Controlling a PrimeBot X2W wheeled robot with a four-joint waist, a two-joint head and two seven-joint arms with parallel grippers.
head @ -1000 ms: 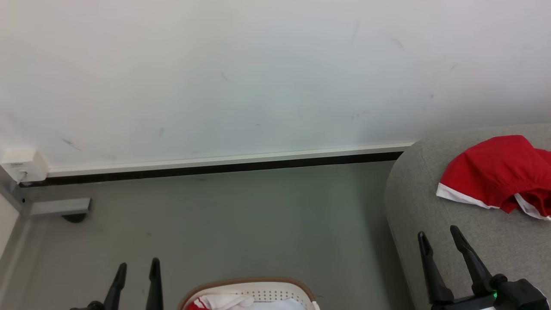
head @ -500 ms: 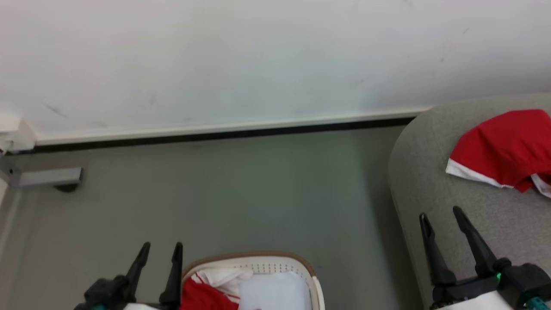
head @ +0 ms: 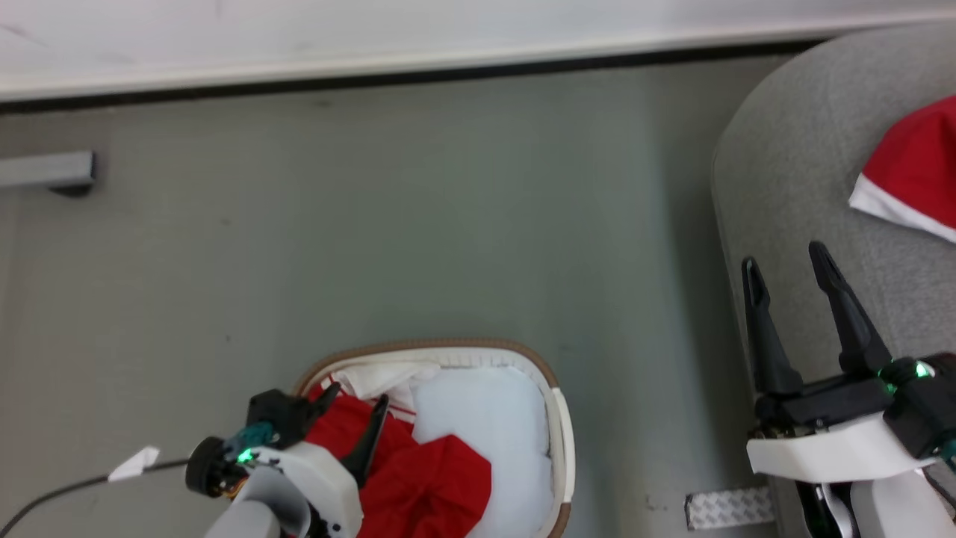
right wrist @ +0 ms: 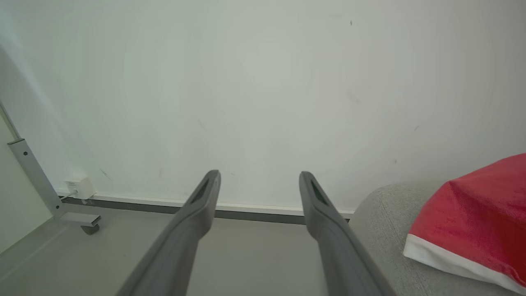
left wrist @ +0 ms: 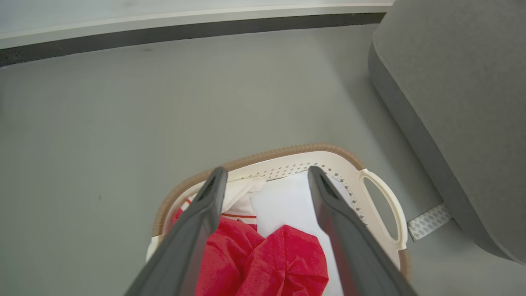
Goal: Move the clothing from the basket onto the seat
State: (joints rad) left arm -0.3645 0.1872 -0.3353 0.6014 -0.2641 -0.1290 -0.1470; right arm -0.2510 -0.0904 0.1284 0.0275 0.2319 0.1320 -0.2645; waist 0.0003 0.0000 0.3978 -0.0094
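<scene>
1. Head view, lower centre: basket point(head: 418, 345), oval, off-white, perforated, brown rim, standing on the grey floor point(head: 373, 224).
2. Clothing point(head: 426, 478): bright red fabric with white trim, bunched in the left and near part of the basket.
3. White padding point(head: 485, 403): plain, in the right part of the basket, just beside the clothing.
4. Left gripper point(head: 357, 394): lower left of the frame, fingers spread apart over the basket's left side, above the clothing. Nothing is held between them. Whether the tips touch the fabric cannot be told.
5. Seat point(head: 792, 172): light grey, woven, rounded edge, at the right of the frame, apart from the basket.
6. Red garment point(head: 911, 168): white hem band, lying on the seat at the upper right edge of the frame.
7. Right gripper point(head: 784, 255): lower right, fingers wide apart and empty, over the seat's left edge, near the red garment but not touching it.
8. Tape strip point(head: 728, 508): patterned, on the floor at the foot of the seat, bottom right.
9. Wall point(head: 448, 30): white, with a dark baseboard, along the top of the frame.
</scene>
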